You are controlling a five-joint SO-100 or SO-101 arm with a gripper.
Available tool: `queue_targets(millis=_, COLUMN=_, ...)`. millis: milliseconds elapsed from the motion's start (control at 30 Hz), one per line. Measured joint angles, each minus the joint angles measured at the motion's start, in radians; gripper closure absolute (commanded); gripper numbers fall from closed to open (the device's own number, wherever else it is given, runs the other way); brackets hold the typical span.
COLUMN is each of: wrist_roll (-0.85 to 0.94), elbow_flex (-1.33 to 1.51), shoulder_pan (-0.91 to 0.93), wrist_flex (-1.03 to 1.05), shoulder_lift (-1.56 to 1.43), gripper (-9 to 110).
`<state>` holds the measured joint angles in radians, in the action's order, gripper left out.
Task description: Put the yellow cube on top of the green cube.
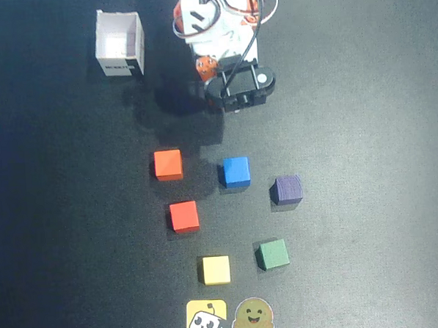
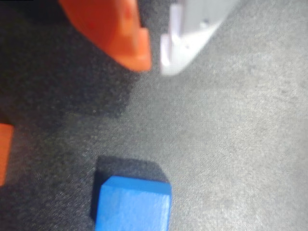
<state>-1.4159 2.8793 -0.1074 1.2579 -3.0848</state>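
Wrist view: pincer (image 2: 155, 65) tips nearly together, empty | blue cube (image 2: 132, 204) cropped | yellow cube (image 1: 216, 270) unseen

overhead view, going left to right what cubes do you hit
orange cube → red cube → yellow cube → blue cube → green cube → purple cube
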Motion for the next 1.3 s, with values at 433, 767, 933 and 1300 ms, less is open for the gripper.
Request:
queue_targets(millis=433, wrist_roll=-0.137, elbow_flex=0.0, shoulder_pan=0.0, wrist_flex=0.009, shoulder_lift=0.0, gripper=96)
queue_targets(millis=767, wrist_roll=-0.199, elbow_flex=-0.123, shoulder_pan=0.002, wrist_flex=0.02, shoulder_lift=0.137, gripper=93)
queue_targets(millis=933, wrist_roll=-0.196, elbow_flex=-0.348, shoulder_pan=0.002, wrist_flex=-0.041, shoulder_lift=0.492, gripper=89)
queue_targets(millis=1300, wrist_roll=-0.209, elbow_flex=-0.896, shoulder_pan=0.031, wrist_flex=-0.115, shoulder_lift=1.19, gripper=82)
